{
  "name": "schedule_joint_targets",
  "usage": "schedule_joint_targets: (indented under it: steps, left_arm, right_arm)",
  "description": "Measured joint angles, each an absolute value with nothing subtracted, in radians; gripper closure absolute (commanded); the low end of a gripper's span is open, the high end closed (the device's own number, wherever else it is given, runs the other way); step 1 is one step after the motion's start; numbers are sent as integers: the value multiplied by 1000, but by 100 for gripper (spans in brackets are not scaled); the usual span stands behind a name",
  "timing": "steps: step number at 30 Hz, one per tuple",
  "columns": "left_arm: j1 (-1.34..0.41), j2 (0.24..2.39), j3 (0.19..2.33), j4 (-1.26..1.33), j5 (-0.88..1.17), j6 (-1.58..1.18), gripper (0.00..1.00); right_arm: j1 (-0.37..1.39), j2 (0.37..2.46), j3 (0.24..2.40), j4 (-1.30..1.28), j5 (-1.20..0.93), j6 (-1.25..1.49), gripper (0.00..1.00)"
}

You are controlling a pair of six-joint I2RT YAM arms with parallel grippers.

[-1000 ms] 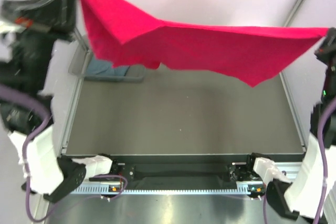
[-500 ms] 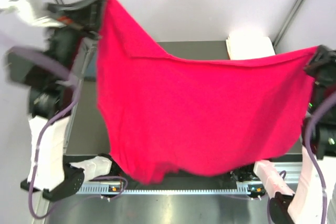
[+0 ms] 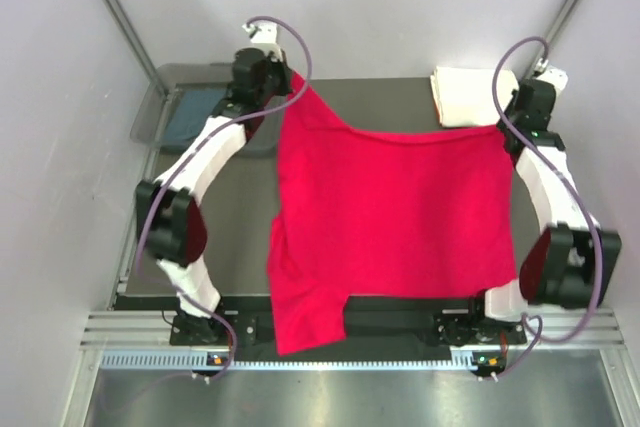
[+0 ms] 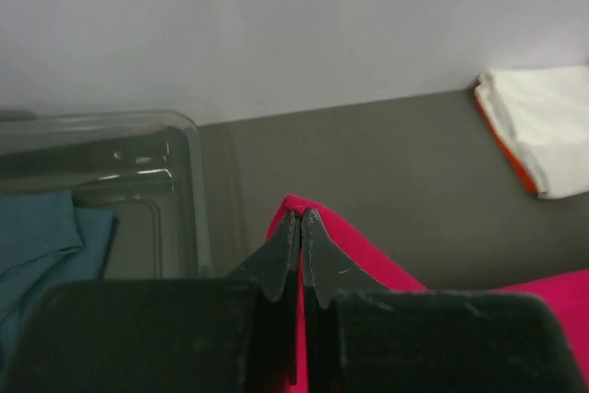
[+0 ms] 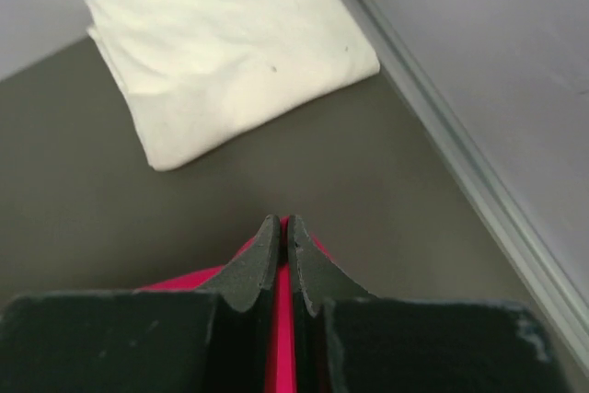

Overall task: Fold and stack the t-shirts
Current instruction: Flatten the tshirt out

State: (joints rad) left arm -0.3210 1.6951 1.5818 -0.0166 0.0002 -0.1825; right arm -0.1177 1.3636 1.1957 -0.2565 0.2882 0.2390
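Stretching left arm [image 3: 205, 152] and right arm [image 3: 548, 175] to the far side, elbows out wide; pinching left gripper [image 4: 301, 220] and right gripper [image 5: 282, 225] tight on red shirt [image 3: 390, 217] corners.

A spread t-shirt [image 3: 390, 217] covers the middle of the worktop [image 3: 240, 237], and its near-left part hangs over the near edge between the arm bases. Its far-left corner is pinched in the left gripper [image 3: 288, 82] and its far-right corner in the right gripper [image 3: 503, 127]. A folded t-shirt [image 3: 470, 97] lies at the worktop's far-right corner, just behind the right gripper. A bin [image 3: 160, 107] sits beside the far-left corner with a third t-shirt [image 3: 195, 117] in it.
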Motion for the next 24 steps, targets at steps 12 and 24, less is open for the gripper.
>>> schedule_joint_targets:
  steps: [12, 24]
  left_arm:
    - [-314, 2130, 1690, 36, 67, -280, 100]
    - [-337, 2019, 1744, 56, 88, -381, 100]
  right_arm:
    - [-214, 1872, 1391, -207, 246, 244, 100]
    - [-344, 1674, 1354, -284, 323, 298, 100]
